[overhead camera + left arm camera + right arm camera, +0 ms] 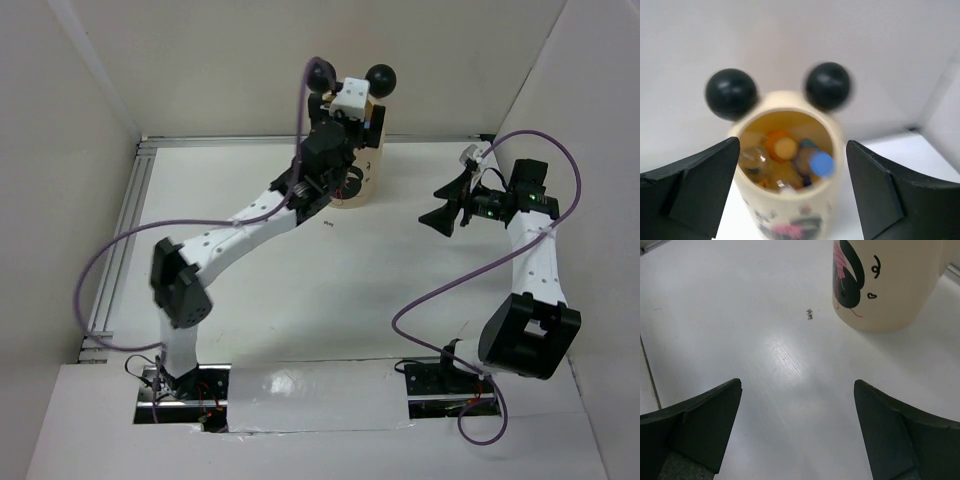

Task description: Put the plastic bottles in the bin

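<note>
The cream bin (790, 210), with two black ball ears on its rim, stands at the back of the table and is blurred in the left wrist view. Several plastic bottles (785, 167) lie inside it. One has an orange neck (781, 147), one a blue cap (821, 163), one is clear (752, 157). My left gripper (792, 145) hangs open just above and in front of the bin's mouth, holding nothing. My right gripper (797, 385) is open and empty over bare table, right of the bin (890, 285). From above, the left arm hides most of the bin (368, 180).
A small dark speck (809, 314) lies on the table beside the bin's base. An aluminium rail (125, 230) runs along the table's left edge. White walls enclose the back and both sides. Purple cables (430, 290) loop off both arms.
</note>
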